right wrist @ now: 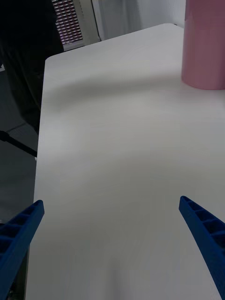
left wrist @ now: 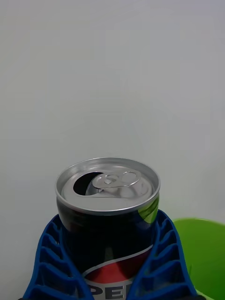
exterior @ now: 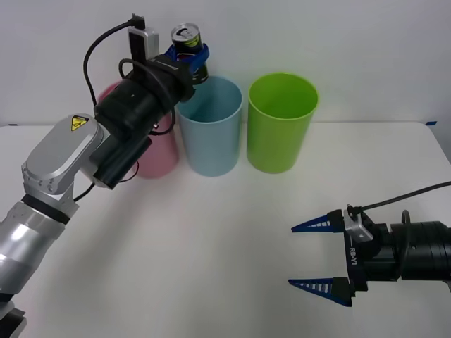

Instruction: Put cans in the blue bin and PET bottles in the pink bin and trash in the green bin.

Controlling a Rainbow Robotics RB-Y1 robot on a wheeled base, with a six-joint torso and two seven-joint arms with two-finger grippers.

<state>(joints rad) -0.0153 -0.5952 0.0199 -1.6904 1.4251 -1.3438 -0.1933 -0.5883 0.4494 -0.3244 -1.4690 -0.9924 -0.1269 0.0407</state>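
Reaching left gripper (exterior: pixel 192 62) raised, clasping can (exterior: pixel 187 36), seemingly above blue bin (exterior: pixel 211 127)

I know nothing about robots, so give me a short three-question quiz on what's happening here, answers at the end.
1. True or false: the left claw is holding the can upright.
2. The can hangs above the rim of which bin? A) pink bin B) blue bin C) green bin
3. Fill in: the right claw waits low over the table with its fingers ____.

Key
1. True; the opened top faces up.
2. B, just over the rim's far-left edge in the front view.
3. Open, holding nothing.
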